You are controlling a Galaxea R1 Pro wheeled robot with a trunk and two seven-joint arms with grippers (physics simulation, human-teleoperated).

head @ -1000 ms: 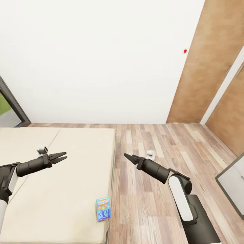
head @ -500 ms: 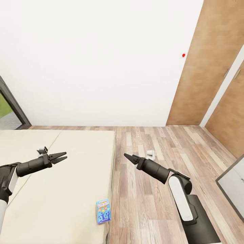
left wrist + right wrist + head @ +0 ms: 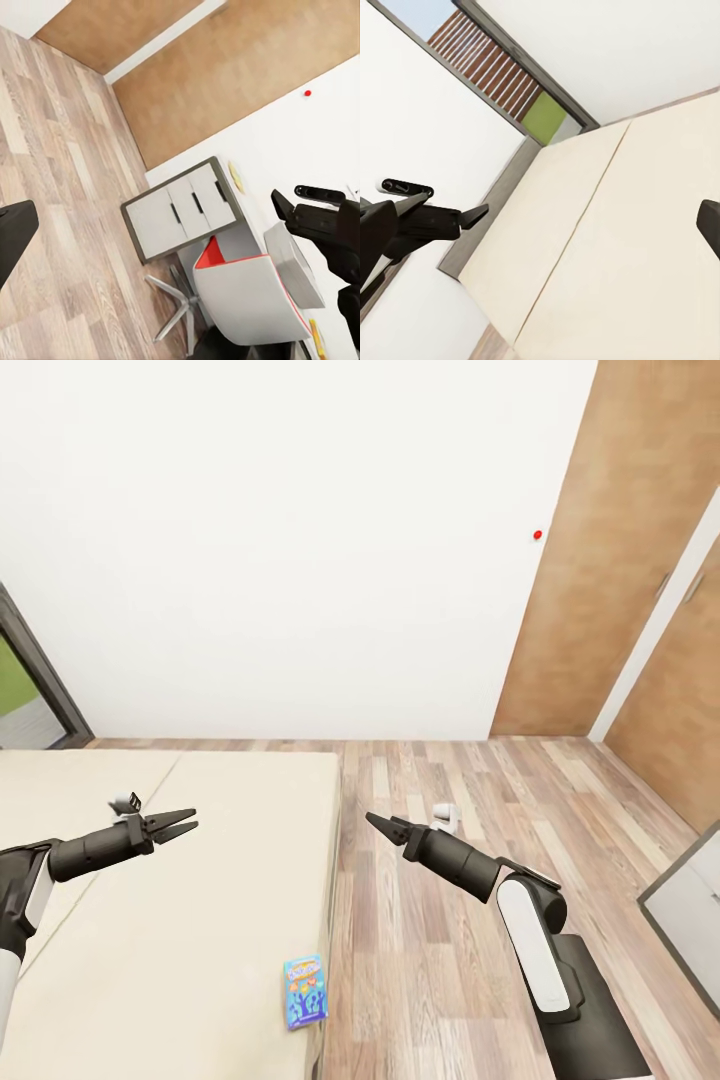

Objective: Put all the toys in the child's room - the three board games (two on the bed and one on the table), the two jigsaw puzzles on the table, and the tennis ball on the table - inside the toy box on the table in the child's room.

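Board game (image 3: 305, 990): thin flat rectangular box, light blue with cartoon art, lying flat on the bed (image 3: 180, 920) right at its floor-side edge, near my base. It sits well below and between my two grippers, touching neither.

White wall (image 3: 280, 540): plain, matte, with a small red dot (image 3: 538, 535) near the brown wooden doors (image 3: 620, 560).

Wood-plank floor (image 3: 450, 960): mixed brown and grey boards, running from the bed to the doors.

Bed: wide, low, plain cream-beige mattress with one seam line; grey frame visible in the right wrist view (image 3: 607, 247).

Desk corner (image 3: 690, 905): pale grey front in a dark frame, at the right edge. Left wrist view shows white drawers (image 3: 184, 210) and a grey chair with red lining (image 3: 247, 292).

Left gripper (image 3: 185, 824): dark tapered fingers spread apart, empty, hovering over the mattress.

Right gripper (image 3: 375, 822): dark fingers over the floor beside the bed edge; I cannot tell their spread.
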